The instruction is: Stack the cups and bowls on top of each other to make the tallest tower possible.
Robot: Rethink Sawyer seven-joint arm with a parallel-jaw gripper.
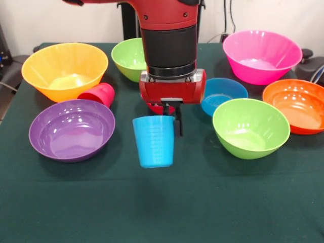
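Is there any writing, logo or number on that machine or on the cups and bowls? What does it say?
No text can be read here.
sky-blue cup: faint raised lines on its side, perhaps measuring marks; too small to read.
Red arm and its end effector: no visible label or logo.
The bowls, such as the purple bowl and the pink bowl: plain, with no markings.

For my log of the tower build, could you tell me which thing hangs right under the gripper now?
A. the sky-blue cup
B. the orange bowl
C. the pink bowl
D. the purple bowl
A: the sky-blue cup sits upright right below the gripper, its rim at the fingers; the bowls lie off to the sides.
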